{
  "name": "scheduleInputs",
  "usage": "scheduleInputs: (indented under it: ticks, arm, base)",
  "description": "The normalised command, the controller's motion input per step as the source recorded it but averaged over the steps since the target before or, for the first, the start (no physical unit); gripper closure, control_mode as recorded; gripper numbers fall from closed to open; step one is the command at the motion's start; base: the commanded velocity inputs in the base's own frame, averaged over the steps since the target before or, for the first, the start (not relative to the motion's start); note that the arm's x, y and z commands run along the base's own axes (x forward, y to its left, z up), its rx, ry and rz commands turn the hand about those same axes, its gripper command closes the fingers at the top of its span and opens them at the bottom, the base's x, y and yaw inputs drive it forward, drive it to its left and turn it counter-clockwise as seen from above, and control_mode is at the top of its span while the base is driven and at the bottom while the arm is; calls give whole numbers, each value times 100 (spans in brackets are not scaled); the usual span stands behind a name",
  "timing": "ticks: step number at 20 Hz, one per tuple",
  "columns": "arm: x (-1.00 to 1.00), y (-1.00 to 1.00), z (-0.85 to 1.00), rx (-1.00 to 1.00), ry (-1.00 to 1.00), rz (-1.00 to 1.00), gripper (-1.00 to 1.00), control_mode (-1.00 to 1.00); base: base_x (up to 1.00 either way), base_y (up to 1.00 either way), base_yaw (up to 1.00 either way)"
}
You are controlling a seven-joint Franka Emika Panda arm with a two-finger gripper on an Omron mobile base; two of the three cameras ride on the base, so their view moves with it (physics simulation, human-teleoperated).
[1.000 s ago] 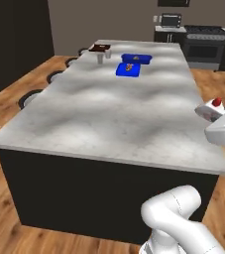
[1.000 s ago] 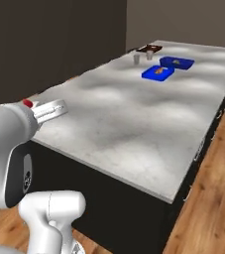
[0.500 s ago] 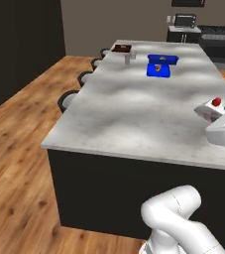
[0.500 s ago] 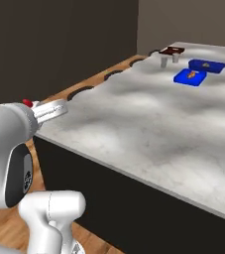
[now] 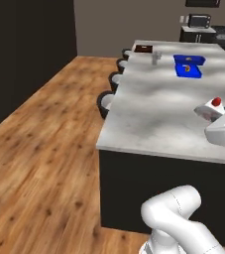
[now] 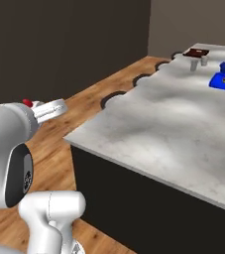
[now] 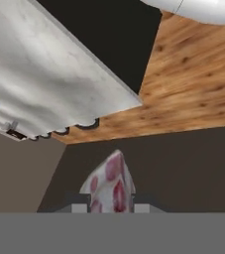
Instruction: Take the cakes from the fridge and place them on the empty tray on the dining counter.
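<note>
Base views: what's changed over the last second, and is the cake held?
The base has driven, so the dining counter has slid right in both base views. The tool stays shut on the cake. The empty tray and blue trays sit as before.

Two blue trays [image 5: 189, 66] near small grey cup [image 5: 156, 58]; stools [image 5: 107, 100] over wood floor [image 5: 39, 144].
</note>
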Motion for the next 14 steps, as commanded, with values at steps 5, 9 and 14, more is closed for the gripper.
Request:
scheduleInputs:
  ticks: [5,9,14]
  arm:
    - [0,0,0,0,0,0,100,100]
    - [0,0,0,0,0,0,100,100]
    - [0,0,0,0,0,0,100,100]
  base:
    - [0,100,-4]
    - [10,100,-7]
    - [30,100,-14]
